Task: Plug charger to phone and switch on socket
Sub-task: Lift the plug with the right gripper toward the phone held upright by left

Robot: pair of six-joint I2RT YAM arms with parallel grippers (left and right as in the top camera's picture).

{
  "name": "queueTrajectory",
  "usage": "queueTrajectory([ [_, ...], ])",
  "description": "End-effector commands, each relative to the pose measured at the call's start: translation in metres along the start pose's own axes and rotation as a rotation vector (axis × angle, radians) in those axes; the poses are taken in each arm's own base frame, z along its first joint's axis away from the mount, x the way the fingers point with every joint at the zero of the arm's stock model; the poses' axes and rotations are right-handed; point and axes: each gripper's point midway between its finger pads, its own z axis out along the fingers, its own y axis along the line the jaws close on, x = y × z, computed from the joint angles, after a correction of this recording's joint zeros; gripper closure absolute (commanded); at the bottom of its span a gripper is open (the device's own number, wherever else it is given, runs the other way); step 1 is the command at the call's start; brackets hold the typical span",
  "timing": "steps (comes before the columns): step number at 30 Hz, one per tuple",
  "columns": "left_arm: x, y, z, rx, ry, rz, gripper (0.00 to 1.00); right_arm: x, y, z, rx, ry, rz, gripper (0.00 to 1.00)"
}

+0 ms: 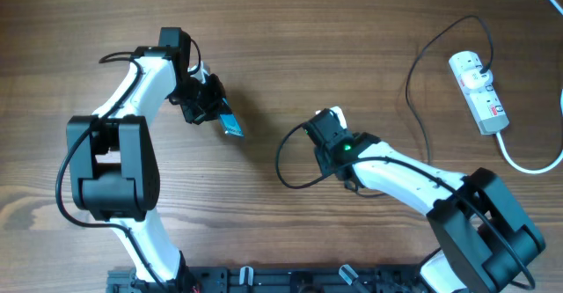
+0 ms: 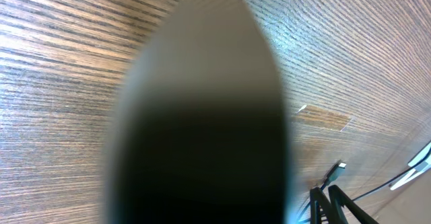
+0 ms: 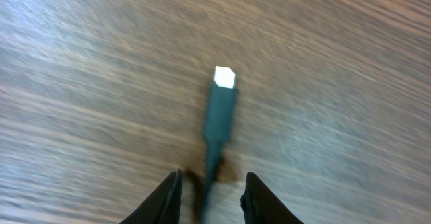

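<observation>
Left fingers (image 1: pixel 214 109) — clamped; right fingers (image 3: pixel 168 197) — part open.

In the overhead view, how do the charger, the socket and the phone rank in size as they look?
1. charger: thin, but its cable reaches farthest.
2. socket.
3. phone: looks smallest, but the left tool hides part of it and holds it tilted, so this place is unsure.

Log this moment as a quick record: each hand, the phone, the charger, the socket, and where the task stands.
left hand: grips the phone, left of centre
right hand: part open around the charger's cable, connector poking out ahead
phone and charger: apart, not plugged in
socket: far right, no hand near it
switch: too small to read its state
left wrist view: blocked by a dark blur
</observation>
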Motion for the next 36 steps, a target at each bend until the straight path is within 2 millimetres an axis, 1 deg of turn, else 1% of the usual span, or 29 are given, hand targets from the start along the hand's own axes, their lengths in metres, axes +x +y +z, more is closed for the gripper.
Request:
queueTrajectory([
  [1, 0.003, -0.007, -0.008, 0.031, -0.007, 0.002, 0.96, 0.013, 0.009, 0.009, -0.065, 0.052, 0.072, 0.67],
  [4, 0.003, -0.007, -0.008, 0.031, -0.007, 0.002, 0.96, 0.01, 0.007, 0.011, -0.061, 0.047, 0.152, 0.67],
  [5, 0.003, -0.007, -0.008, 0.031, -0.007, 0.002, 0.96, 0.01, 0.005, 0.014, -0.053, 0.045, 0.158, 0.67],
  [7, 0.003, -0.007, -0.008, 0.031, -0.007, 0.002, 0.96, 0.009, -0.001, 0.019, -0.029, 0.042, 0.161, 0.64],
  [11, 0.003, -0.007, -0.008, 0.031, -0.007, 0.002, 0.96, 0.012, -0.002, 0.031, -0.024, 0.057, 0.166, 0.63],
  [18, 0.003, -0.007, -0.008, 0.031, -0.007, 0.003, 0.96, 0.016, -0.003, 0.032, -0.017, 0.072, 0.159, 0.73],
  [23, 0.003, -0.007, -0.008, 0.031, -0.008, 0.003, 0.96, 0.023, -0.009, 0.033, -0.029, 0.116, 0.181, 0.74],
  [26, 0.003, -0.007, -0.008, 0.031, -0.008, 0.005, 0.96, 0.024, -0.009, 0.035, -0.075, 0.133, 0.185, 0.78],
  [28, 0.003, -0.007, -0.008, 0.031, -0.008, 0.007, 0.96, 0.024, -0.005, 0.035, -0.113, 0.141, 0.185, 0.8],
  [34, 0.002, -0.007, -0.008, 0.033, -0.011, 0.008, 0.96, 0.021, -0.003, 0.035, -0.13, 0.134, 0.178, 0.78],
  [36, 0.002, -0.007, -0.008, 0.033, -0.011, 0.008, 0.96, 0.022, -0.003, 0.034, -0.129, 0.138, 0.177, 0.83],
])
